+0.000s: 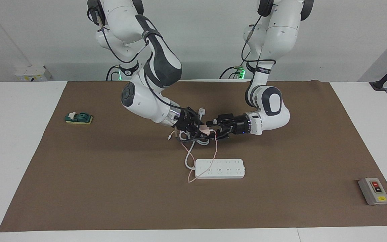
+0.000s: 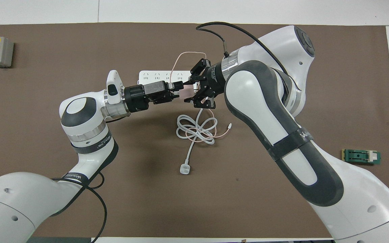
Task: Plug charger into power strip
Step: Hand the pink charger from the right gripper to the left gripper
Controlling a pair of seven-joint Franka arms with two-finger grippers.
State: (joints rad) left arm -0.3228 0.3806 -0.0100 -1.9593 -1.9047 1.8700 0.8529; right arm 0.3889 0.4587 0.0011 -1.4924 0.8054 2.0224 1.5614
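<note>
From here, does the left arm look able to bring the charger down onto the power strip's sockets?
Not as it stands: the left gripper is open and the charger is held in the right gripper, up over the coiled cords, though the power strip lies uncovered on the mat.

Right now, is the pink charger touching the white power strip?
Apart. The facing view shows the charger held up in the air between the right gripper and left gripper, with bare brown mat between it and the power strip.

Pale pink charger [image 1: 206, 130] mid-frame between my black left gripper [image 1: 212, 129] and black right gripper [image 1: 199, 129]; its thin cable is pink too. White power strip [image 1: 219, 168] just below centre on the plain brown mat [image 1: 113, 188]. Grey box [image 1: 373, 191] at lower right has a red switch and a yellow label; green block [image 1: 78, 118] at left.
</note>
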